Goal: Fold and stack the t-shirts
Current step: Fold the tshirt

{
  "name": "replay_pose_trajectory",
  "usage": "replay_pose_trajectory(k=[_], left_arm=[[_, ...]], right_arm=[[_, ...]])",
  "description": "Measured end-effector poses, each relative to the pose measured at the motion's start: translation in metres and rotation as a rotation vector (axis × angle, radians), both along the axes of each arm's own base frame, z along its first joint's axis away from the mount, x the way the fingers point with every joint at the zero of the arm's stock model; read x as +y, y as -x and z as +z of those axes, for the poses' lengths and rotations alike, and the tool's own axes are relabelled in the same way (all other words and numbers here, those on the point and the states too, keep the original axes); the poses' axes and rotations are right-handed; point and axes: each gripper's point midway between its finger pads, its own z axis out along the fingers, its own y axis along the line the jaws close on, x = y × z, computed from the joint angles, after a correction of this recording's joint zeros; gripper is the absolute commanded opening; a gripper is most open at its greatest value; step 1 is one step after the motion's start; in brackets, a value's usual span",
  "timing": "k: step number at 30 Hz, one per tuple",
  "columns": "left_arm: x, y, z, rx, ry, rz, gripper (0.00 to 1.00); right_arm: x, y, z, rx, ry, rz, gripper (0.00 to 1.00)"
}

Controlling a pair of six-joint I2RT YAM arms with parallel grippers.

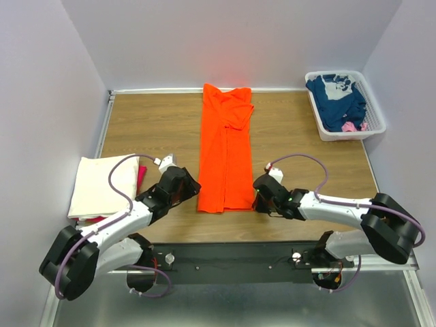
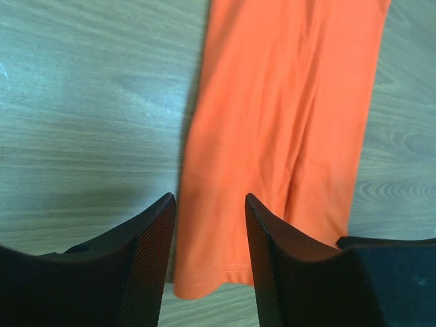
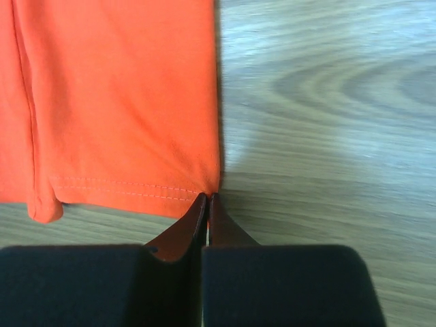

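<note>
A bright orange cloth t-shirt (image 1: 225,150), folded into a long strip, lies mid wooden bench (image 1: 293,136). The right tool (image 3: 208,197) is clenched, pinching its near right hem corner. The left tool (image 2: 208,201) is released, straddling the near left edge.

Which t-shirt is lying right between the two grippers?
The orange t-shirt, a long strip mid-table; the cream t-shirt sits folded at left, the navy t-shirt crumpled in the basket.
</note>
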Motion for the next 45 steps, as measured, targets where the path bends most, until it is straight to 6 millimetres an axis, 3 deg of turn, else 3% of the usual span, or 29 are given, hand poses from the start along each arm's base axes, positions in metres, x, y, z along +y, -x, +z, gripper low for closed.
replay_pose_trajectory(k=[4, 10, 16, 25, 33, 45], left_arm=[[-0.004, 0.007, -0.011, 0.048, -0.006, -0.028, 0.49], [-0.015, 0.028, -0.028, 0.128, 0.007, -0.114, 0.49], [-0.019, 0.045, -0.040, 0.195, 0.025, -0.157, 0.42], [-0.027, 0.049, -0.044, 0.235, 0.052, -0.178, 0.34], [-0.027, 0.057, -0.042, 0.286, 0.027, -0.203, 0.43], [-0.023, 0.063, -0.043, 0.376, -0.036, -0.200, 0.40]], right_arm=[[-0.011, 0.003, 0.000, -0.001, 0.009, -0.010, 0.08], [-0.013, 0.005, 0.000, 0.001, 0.009, -0.007, 0.09], [-0.012, 0.007, 0.000, 0.010, 0.004, 0.001, 0.09], [-0.012, 0.010, -0.001, 0.020, -0.002, 0.006, 0.09], [-0.015, 0.015, -0.001, 0.030, -0.006, 0.012, 0.09], [-0.018, 0.018, -0.001, 0.038, 0.004, 0.013, 0.11]])
